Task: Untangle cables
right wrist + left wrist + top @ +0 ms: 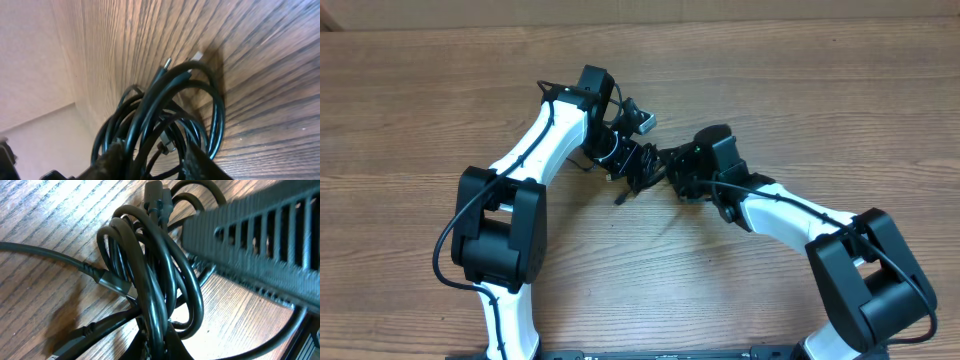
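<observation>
Bending inward, left tool (636, 162), right tool (679, 173), pinching cables (155, 280)

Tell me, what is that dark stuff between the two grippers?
A tangled bundle of black cables fills the gap between the left gripper and right gripper; the overhead view shows it.

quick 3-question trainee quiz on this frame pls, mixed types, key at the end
1. True or false: the cables lie as separate straight strands.
2. Left arm and right arm: which reaches the cables? A) left only B) right only C) both
3. In the right wrist view, what colour are the plug tips?
Key: 1 false, they form one tangled bundle; 2 C; 3 silver.
</observation>
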Available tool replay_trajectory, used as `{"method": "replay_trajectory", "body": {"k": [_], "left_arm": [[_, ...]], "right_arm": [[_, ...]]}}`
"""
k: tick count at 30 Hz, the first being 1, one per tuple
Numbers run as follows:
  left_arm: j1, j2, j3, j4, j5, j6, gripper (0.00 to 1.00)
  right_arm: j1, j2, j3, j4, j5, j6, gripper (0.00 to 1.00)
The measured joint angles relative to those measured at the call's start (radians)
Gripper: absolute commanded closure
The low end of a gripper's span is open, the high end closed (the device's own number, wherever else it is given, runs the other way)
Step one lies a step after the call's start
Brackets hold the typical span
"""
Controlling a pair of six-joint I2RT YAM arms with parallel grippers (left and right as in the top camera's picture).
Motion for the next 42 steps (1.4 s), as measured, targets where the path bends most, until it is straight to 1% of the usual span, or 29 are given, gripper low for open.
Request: {"method": "replay_trajectory", "body": {"k": [2,7,11,15,19,25,30,42], "left_arm": [[0.000,0.000,0.000,0.000,0.000,0.000,0.96],[0.000,0.000,0.000,0.000,0.000,0.000,0.96],[0.000,0.000,0.000,0.000,0.003,0.000,0.96],[0.000,0.000,0.000,0.000,0.004,0.000,0.96],[0.000,0.000,0.000,-0.001,0.004,0.000,0.96],[0.000,0.000,0.000,0.000,0.003,0.000,0.96],[0.000,0.000,0.000,0.002,-0.032,-0.009,0.96],[-0.005,0.000,0.000,0.016,-0.271,-0.191,0.96]], "right_arm": [[0.013,0.000,0.000,0.000,0.023,0.005,0.76],[0.017,0.000,0.000,0.000,0.047,0.002,0.84],[0.017,0.000,0.000,-0.001,0.064,0.004,0.86],[0.017,0.000,0.000,-0.002,0.079,0.001,0.96],[0.017,0.000,0.000,-0.019,0.083,0.003,0.96],[0.017,0.000,0.000,-0.122,0.106,-0.002,0.96],[0.017,0.000,0.000,-0.132,0.111,-0.037,0.96],[0.016,0.000,0.000,-0.133,0.101,-0.109,0.96]]}}
